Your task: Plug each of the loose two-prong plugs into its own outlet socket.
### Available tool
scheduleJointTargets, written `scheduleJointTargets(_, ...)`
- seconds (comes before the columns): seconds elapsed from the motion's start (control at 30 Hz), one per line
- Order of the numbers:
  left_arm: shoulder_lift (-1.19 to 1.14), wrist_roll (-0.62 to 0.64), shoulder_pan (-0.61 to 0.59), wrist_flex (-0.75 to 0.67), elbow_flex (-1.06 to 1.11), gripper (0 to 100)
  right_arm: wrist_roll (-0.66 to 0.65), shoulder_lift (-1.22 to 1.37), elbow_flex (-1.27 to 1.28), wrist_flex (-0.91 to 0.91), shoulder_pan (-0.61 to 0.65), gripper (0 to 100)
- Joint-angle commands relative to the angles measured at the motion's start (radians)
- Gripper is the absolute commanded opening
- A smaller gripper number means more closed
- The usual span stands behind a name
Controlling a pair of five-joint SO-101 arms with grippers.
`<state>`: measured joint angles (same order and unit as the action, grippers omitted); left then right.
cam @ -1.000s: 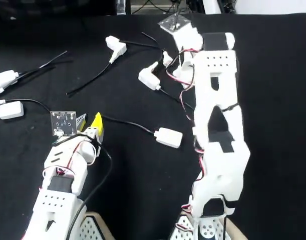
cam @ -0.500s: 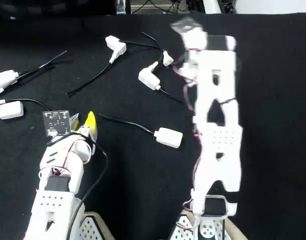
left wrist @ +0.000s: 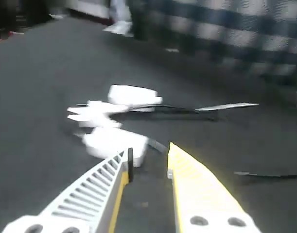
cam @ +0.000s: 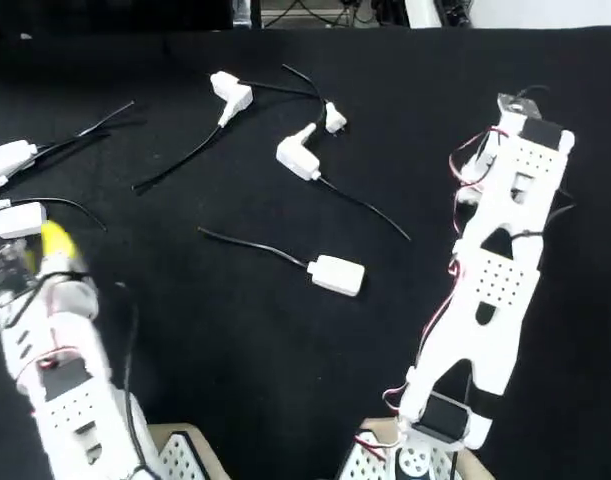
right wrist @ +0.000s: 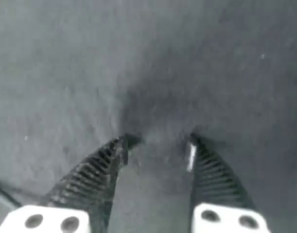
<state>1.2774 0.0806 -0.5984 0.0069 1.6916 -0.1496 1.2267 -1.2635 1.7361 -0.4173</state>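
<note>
Several white plugs on black cords lie on the black cloth. One plug [cam: 232, 92] is at the back, an angled plug [cam: 297, 155] and a small plug [cam: 335, 118] sit near it, and a flat white block [cam: 337, 274] lies mid-table. Three more white plugs [cam: 10, 157] [cam: 18, 220] lie at the left edge. My left gripper [cam: 40, 245] [left wrist: 149, 150], with one yellow finger, stands open just short of the left-edge plugs [left wrist: 114, 141]. My right gripper [cam: 512, 103] [right wrist: 158, 141] is open over bare cloth at the right, holding nothing.
Loose black cords [cam: 255, 248] trail across the middle of the table. The right arm's white body [cam: 490, 290] stretches along the right side. A checked surface [left wrist: 245, 29] lies beyond the table's edge in the left wrist view.
My left arm has swung left, from mid-table to the plugs at the left edge. My right arm has swung right, away from the back-centre plugs to bare cloth.
</note>
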Motion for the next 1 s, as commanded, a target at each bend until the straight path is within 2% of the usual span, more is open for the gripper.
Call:
scheduleJointTargets(0.0,0.0,-0.193,-0.189,0.098,0.01,15,0.097,0.053,-0.054,0.023,-0.035,19.8)
scheduleJointTargets(0.1,0.0,-0.361,-0.294,0.253,-0.028,15,0.222,0.067,-0.076,0.028,-0.031,19.8)
scheduleJointTargets(0.2,0.0,-0.488,-0.3,0.361,-0.03,15,0.305,0.076,-0.068,0.026,-0.049,19.8)
scheduleJointTargets(0.37,-0.005,-0.417,-0.251,0.407,-0.042,15,0.359,0.097,-0.079,0.023,-0.068,19.8)
scheduleJointTargets(0.57,-0.009,-0.311,-0.11,0.686,-0.275,15,0.333,0.107,-0.105,0.025,-0.029,19.8)
scheduleJointTargets(0.67,-0.011,-0.281,-0.061,0.778,-0.374,15,0.322,0.107,-0.105,0.025,-0.029,19.8)
scheduleJointTargets(0.97,-0.012,-0.193,0.008,0.813,-0.423,15,0.319,0.108,-0.105,0.02,-0.029,19.8)
